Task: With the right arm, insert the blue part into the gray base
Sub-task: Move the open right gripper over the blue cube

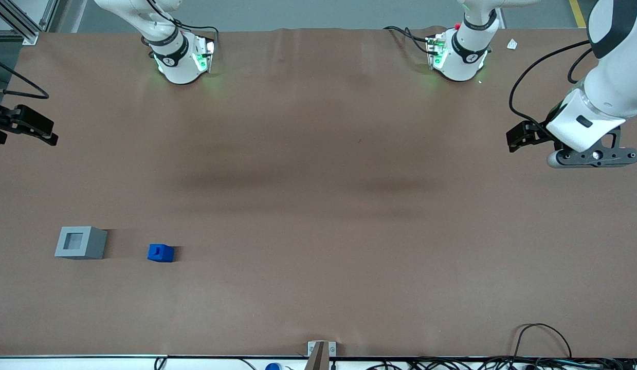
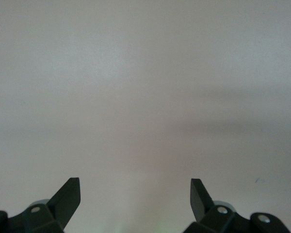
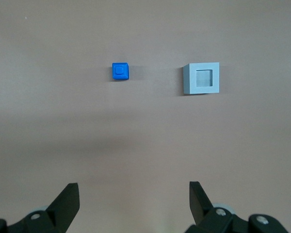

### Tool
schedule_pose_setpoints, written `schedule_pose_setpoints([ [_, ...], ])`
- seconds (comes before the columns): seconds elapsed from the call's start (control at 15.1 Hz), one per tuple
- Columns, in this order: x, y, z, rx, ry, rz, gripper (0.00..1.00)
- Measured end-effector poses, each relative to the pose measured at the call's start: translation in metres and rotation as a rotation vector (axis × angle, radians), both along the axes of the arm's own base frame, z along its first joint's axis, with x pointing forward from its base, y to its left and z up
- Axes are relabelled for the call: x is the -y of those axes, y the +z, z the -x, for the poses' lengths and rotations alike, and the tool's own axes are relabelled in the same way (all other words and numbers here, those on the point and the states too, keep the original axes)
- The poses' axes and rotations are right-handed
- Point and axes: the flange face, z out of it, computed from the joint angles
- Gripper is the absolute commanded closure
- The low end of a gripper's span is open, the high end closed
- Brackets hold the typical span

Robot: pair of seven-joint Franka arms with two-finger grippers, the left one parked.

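Hovering spread and empty, the gripper [image 3: 134,201] faces one blue part [image 3: 120,71], one gray base [image 3: 202,78].

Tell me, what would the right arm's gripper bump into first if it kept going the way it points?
Probably just the bare table. The open gripper points between the blue part and the gray base, touching neither.

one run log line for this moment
small blue plastic block: on table, apart from light-gray square base | base recess: vacant | right hand: open, raised, holding nothing
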Motion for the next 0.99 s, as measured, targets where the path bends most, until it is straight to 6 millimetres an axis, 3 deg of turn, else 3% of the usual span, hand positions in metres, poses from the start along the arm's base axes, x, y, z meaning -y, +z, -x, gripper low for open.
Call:
schedule_pose_setpoints([
  [0.6,-0.005,-0.003,-0.003,0.013,0.005,-0.015,0.00],
  [0.99,-0.025,-0.046,-0.027,-0.032,-0.009,-0.032,0.00],
])
